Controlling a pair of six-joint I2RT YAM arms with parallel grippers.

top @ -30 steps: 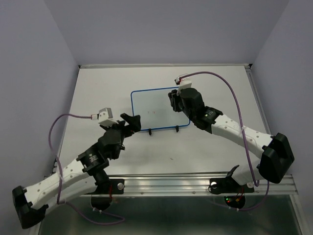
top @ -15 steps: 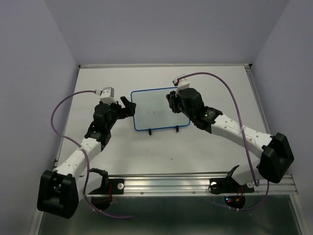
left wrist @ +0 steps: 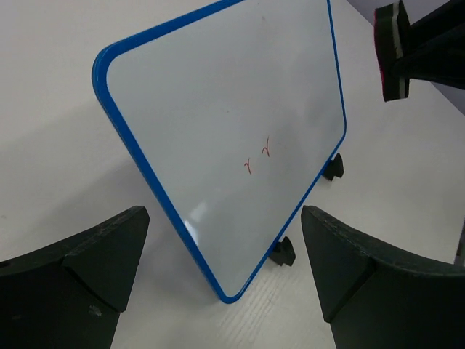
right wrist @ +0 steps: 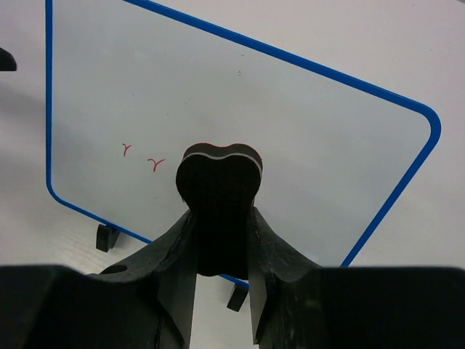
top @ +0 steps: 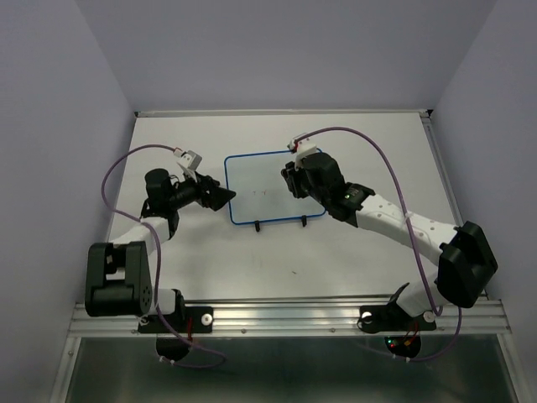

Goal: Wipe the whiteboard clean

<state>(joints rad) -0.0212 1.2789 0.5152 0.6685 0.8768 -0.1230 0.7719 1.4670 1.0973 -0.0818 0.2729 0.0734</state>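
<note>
On white tabletop (top: pixel 336 260), right end effector (right wrist: pixel 220 225) clamping eraser (right wrist: pixel 218 178) hides whiteboard (right wrist: pixel 218 94) edge; left end effector (left wrist: pixel 221 218) wide.

Glossy smooth whiteboard (left wrist: pixel 218 109), blue plastic frame (left wrist: pixel 102 65); matt white tabletop (left wrist: pixel 58 145).

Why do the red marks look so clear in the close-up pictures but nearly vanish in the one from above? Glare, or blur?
Left wrist view: red marks crisp on the whiteboard, faint sheen low on it. Right wrist view: marks clear; eraser and fingers nearly black. Top view: no glare, the board is small, so they shrink to specks.
</note>
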